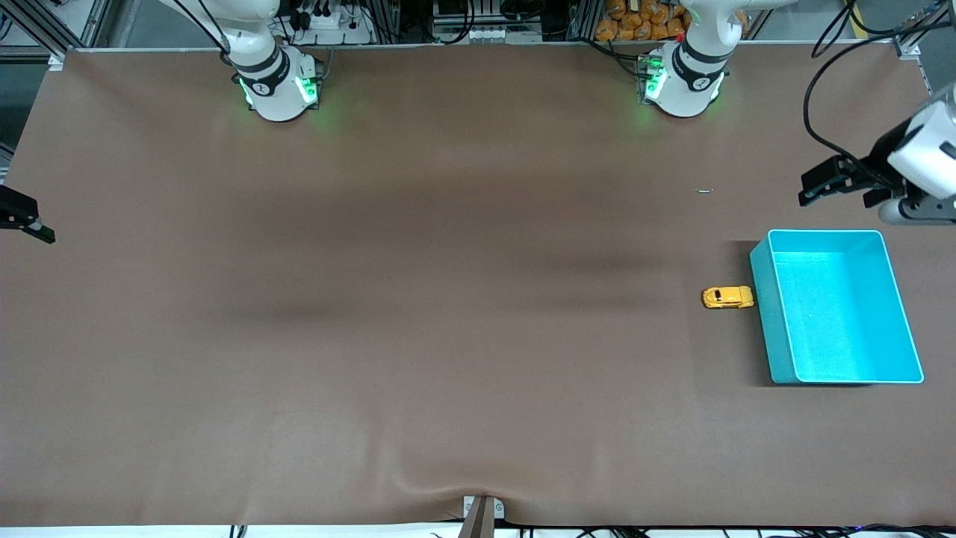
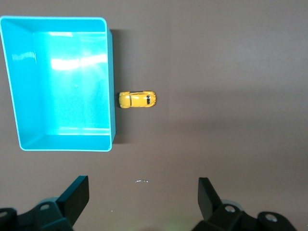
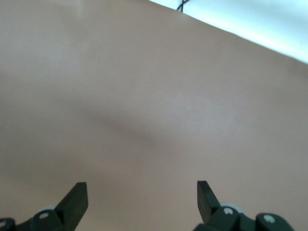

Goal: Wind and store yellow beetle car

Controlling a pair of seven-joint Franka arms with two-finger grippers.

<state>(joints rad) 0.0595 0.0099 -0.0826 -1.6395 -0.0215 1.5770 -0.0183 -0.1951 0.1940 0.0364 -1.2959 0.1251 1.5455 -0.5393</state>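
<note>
Trouble waits if you rush: with both left gripper point(image 2: 143, 192) and right gripper point(image 3: 142, 195) wide open and empty, the yellow beetle car point(image 1: 727, 297) touching the turquoise bin point(image 1: 769, 329) leaves little finger room.

One yellow beetle car point(image 1: 727, 297), one turquoise bin point(image 1: 836, 306), and two arms, each with one tool.

Both arms move spread wide apart above the bench, left pincer point(image 1: 821, 187) and right pincer point(image 1: 33, 224) each gaping, holding nothing.
</note>
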